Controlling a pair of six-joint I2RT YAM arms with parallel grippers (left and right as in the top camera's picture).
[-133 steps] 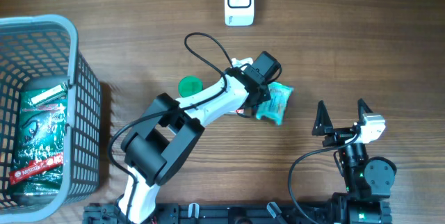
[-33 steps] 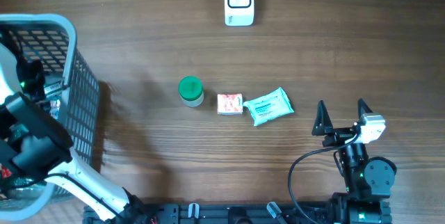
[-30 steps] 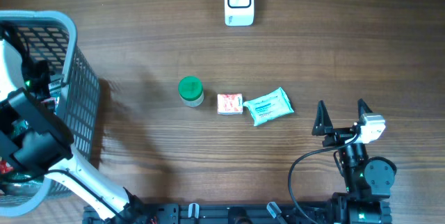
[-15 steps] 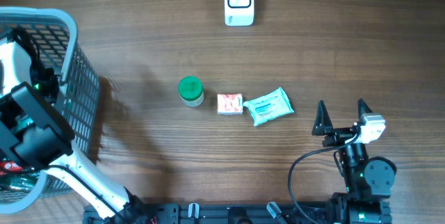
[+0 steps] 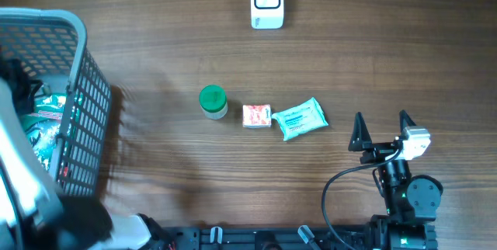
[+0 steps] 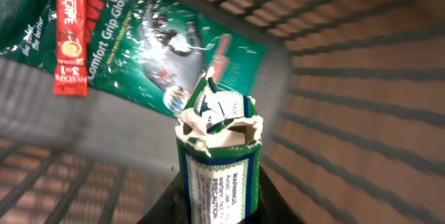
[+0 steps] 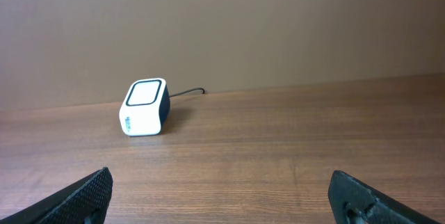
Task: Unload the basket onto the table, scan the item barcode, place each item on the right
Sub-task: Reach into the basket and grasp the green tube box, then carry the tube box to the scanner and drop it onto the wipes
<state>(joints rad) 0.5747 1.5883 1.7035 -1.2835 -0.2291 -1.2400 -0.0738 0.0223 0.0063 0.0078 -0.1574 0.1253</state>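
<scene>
Closure of the left end effector (image 6: 217,210) on a green-edged packet (image 6: 219,158) in the nine-o'clock basket (image 5: 85,126) was just made, so scanning is judged possible next; the right end effector (image 5: 380,126) is spread apart.

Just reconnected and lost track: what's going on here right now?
The left gripper is up over the grey basket, closed on a green-and-white packet. The right gripper sits open and empty, facing the white scanner. A green-lidded jar, small box and wipes pack lie on the table.
</scene>
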